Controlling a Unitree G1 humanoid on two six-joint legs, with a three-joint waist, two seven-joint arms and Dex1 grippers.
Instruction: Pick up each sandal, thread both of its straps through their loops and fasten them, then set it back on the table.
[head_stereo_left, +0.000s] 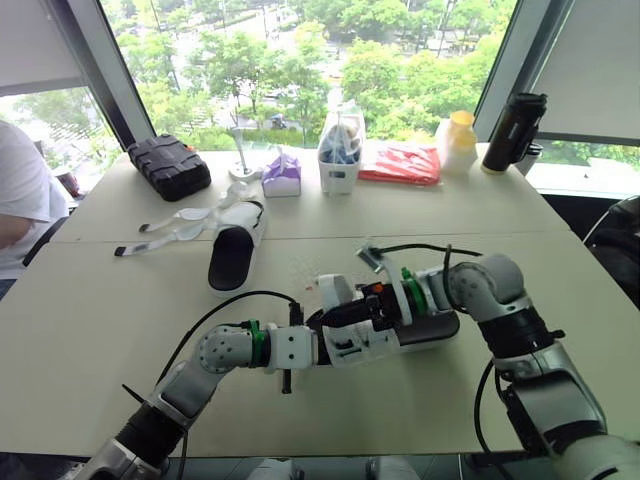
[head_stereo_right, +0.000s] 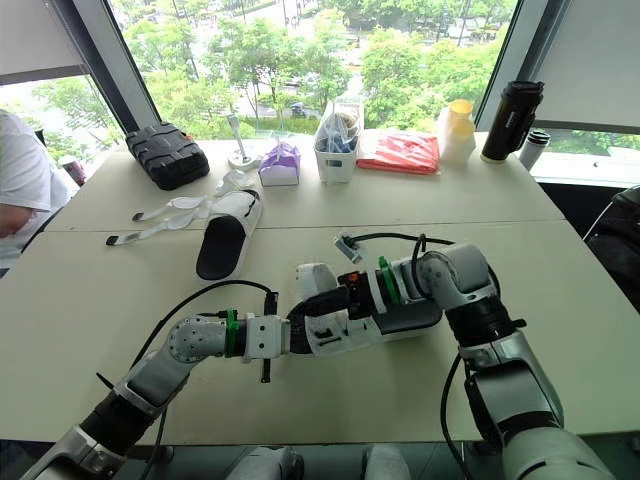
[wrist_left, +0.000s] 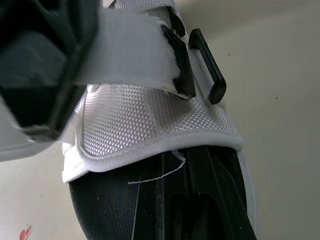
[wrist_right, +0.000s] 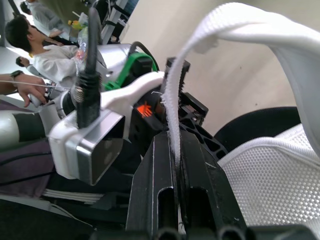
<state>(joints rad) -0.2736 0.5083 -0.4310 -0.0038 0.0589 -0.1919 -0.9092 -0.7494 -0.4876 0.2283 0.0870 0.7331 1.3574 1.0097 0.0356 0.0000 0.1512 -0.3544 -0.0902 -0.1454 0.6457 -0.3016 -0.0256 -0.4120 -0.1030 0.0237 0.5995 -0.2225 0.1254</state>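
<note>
The right pincer (wrist_right: 174, 127) is narrow, pinching a white strap (wrist_right: 250, 25) of the sandal (head_stereo_left: 432, 328), which lies at the near centre of the table (head_stereo_left: 90, 340). The left pincer (head_stereo_left: 325, 325) meets the sandal's white mesh upper (wrist_left: 150, 120); its grip cannot be told. Another strap runs through a black loop (wrist_left: 179, 62). Farther left lies a second sandal (head_stereo_left: 235, 250), its straps loose. Along the far edge stand a black case (head_stereo_left: 170, 165), a tissue box (head_stereo_left: 282, 175), a red packet (head_stereo_left: 400, 162) and a black flask (head_stereo_left: 513, 130), below windows onto trees.

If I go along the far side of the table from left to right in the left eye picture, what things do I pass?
black case → purple tissue pack → white basket → red packet → white bottle with yellow cap → black flask
</note>
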